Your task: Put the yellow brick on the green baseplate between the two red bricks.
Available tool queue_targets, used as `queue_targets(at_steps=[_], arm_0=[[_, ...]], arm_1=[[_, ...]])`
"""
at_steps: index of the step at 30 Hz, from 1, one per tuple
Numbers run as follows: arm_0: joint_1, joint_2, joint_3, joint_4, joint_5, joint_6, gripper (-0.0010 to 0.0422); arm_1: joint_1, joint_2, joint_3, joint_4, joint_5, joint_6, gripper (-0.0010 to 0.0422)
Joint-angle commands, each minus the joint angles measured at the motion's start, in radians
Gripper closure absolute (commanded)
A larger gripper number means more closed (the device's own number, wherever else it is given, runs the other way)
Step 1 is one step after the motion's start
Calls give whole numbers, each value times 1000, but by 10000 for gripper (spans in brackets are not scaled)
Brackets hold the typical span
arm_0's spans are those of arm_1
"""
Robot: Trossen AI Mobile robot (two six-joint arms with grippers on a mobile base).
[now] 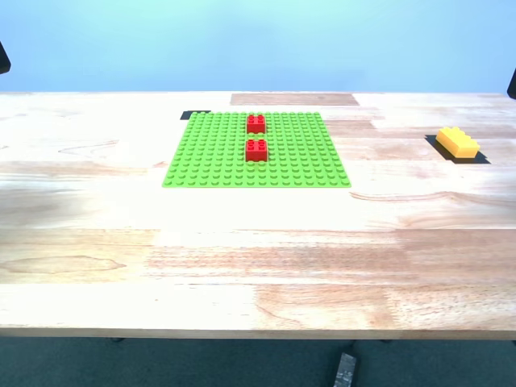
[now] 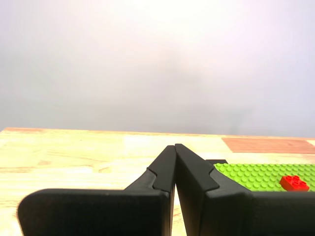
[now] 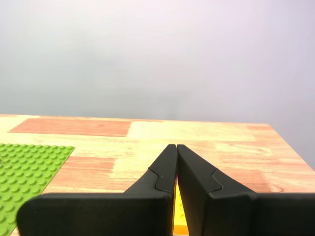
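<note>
On the wooden table (image 1: 242,266), the green baseplate (image 1: 210,153) lies flat near the far edge, two red bricks (image 1: 256,123) pressed onto it one behind the other with a short studded gap between. Yellow brick (image 1: 457,143) sits well apart, on a dark patch at the exterior view's right. Task not started: brick untouched, both arms barely in the exterior view.

My first gripper (image 2: 175,147): jaws together, empty, baseplate just beside it. My second gripper (image 3: 176,147): jaws together, a sliver of yellow brick visible below them. Judged: the second one is better placed to pick.

Next move calls for opening those jaws, descending over the brick, closing across its narrow sides.

Materials: glossy hard plastic, regular round studs; brick oblong, red ones squarish; plate thin, square. Table pale planked wood, smooth.
</note>
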Motion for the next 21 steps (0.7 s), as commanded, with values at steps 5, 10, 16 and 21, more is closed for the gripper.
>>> queue_targets(at_steps=[5, 10, 16, 21], arm_0=[[0, 1, 0, 0, 0, -26, 412], [0, 1, 0, 2, 20, -17, 413], [0, 28, 87, -102, 145, 66, 413], [0, 119, 248, -197, 277, 23, 413]], arm_1=[[0, 0, 0, 0, 3, 38, 413], [0, 0, 0, 0, 2, 39, 413], [0, 0, 2, 0, 0, 85, 413], [-1, 37, 81, -75, 8, 113, 413]])
